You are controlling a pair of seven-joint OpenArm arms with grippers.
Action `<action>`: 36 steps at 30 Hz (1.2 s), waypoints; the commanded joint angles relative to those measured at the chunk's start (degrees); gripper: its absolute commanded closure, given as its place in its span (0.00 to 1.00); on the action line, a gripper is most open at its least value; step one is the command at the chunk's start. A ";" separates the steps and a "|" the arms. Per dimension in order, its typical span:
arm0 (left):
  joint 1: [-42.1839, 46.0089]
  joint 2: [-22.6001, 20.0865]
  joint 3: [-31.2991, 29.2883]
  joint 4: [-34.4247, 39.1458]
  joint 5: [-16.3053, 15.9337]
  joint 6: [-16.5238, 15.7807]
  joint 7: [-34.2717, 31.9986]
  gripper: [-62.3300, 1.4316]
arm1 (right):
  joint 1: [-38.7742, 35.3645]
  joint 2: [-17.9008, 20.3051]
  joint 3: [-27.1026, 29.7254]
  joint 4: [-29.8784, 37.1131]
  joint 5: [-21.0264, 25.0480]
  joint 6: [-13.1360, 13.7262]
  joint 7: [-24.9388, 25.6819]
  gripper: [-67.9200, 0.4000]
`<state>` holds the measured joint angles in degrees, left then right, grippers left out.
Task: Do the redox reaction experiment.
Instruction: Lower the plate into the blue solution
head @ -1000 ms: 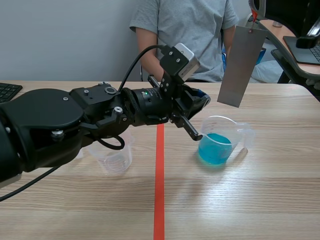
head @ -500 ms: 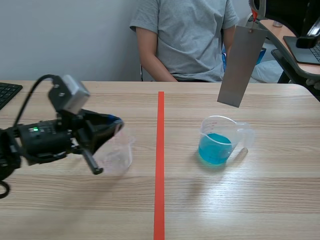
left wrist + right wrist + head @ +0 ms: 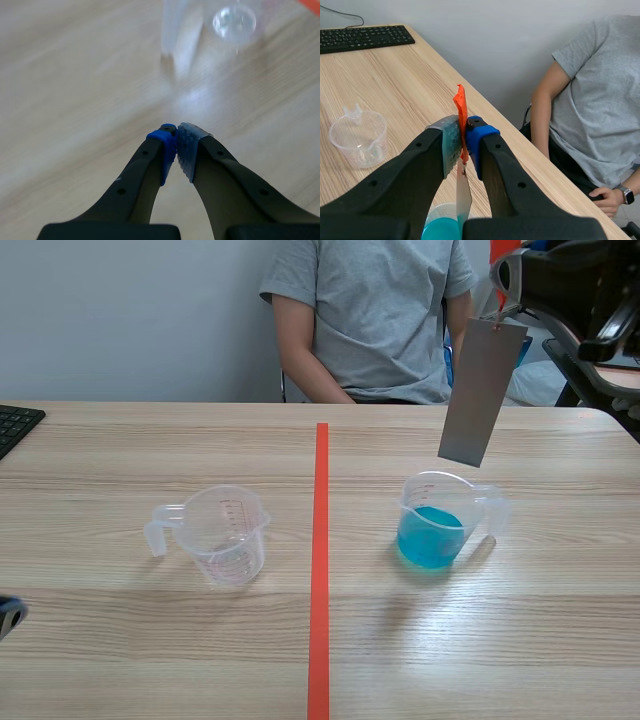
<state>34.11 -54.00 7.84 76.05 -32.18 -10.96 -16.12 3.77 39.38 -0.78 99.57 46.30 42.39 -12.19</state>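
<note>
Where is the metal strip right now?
In the scene view the metal strip hangs right of the red tape line, over the jug of blue liquid, its orange tab gripped by the right claw.

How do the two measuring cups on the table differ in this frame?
The left measuring cup is empty; the right measuring cup holds blue liquid. They stand on opposite sides of the red tape line, each handle pointing away from it. A grey metal strip, clamped in the right gripper, hangs above the right cup; nothing hangs over the left one. Both are clear plastic, upright and similar in size.
</note>
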 commanded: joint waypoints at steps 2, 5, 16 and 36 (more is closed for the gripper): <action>5.49 3.15 -3.69 0.20 -0.17 -0.04 -0.81 0.90 | 0.68 0.26 -0.35 -0.24 -1.09 0.33 2.51 0.98; 12.11 6.08 -8.02 0.20 -0.17 0.00 -0.81 0.90 | 0.70 0.15 -1.31 -0.83 -2.45 0.33 4.31 0.98; 25.64 13.35 -11.52 0.13 -0.15 0.37 -0.35 0.90 | 0.70 -1.81 -3.32 -2.25 -7.69 0.33 7.06 0.98; 27.93 17.81 -11.52 -0.79 -0.15 0.35 1.05 0.90 | 0.70 -3.54 -3.82 -8.92 -11.17 0.33 11.52 0.98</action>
<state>61.30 -36.51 -3.77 74.83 -32.21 -10.48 -14.44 3.77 35.66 -4.64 90.43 34.89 42.39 -1.85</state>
